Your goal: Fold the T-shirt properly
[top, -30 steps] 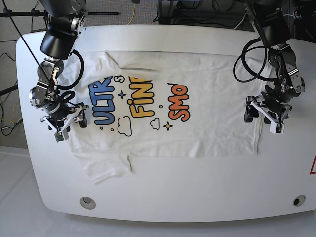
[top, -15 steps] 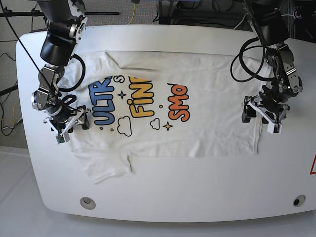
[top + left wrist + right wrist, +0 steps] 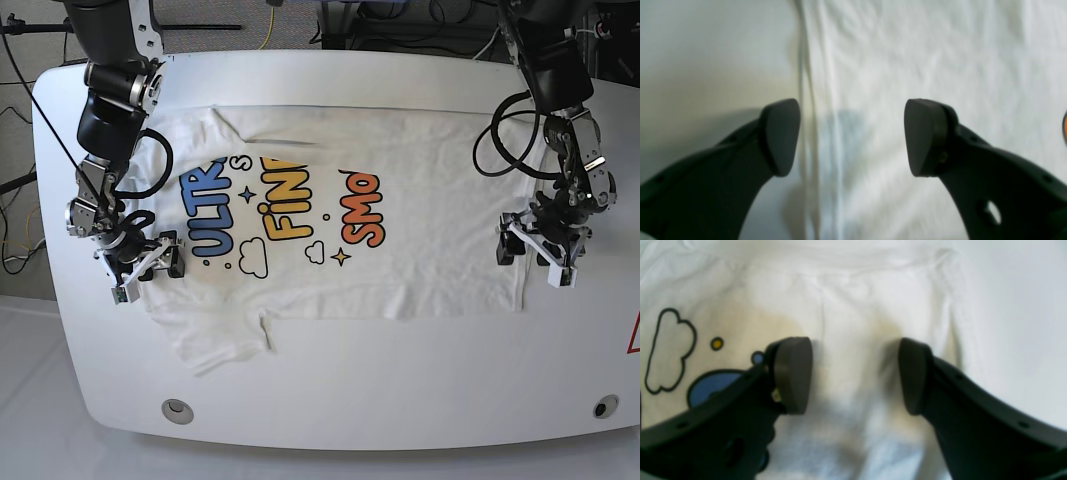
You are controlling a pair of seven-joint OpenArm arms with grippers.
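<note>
The T-shirt (image 3: 420,240) lies flat on the white table (image 3: 400,380), print side up, with one sleeve (image 3: 215,340) pointing to the front. My left gripper (image 3: 530,262) is open at the shirt's right edge. In the left wrist view this gripper (image 3: 853,136) straddles the cloth edge (image 3: 805,83), one finger over bare table (image 3: 706,50) and the other over white fabric (image 3: 923,50). My right gripper (image 3: 146,278) is open low over the shirt's left side. In the right wrist view, the gripper (image 3: 853,376) has both fingers above the cloth (image 3: 857,290), beside a cloud outline (image 3: 668,350).
Two round fittings (image 3: 178,409) (image 3: 605,407) sit in the table near its front edge. Cables (image 3: 270,25) and stands crowd the space behind the table. A red-edged sign (image 3: 634,335) shows at the far right.
Both grippers have moved toward the table's front edge and come lower over the shirt's two sides. Both stay open. The shirt has not shifted.
</note>
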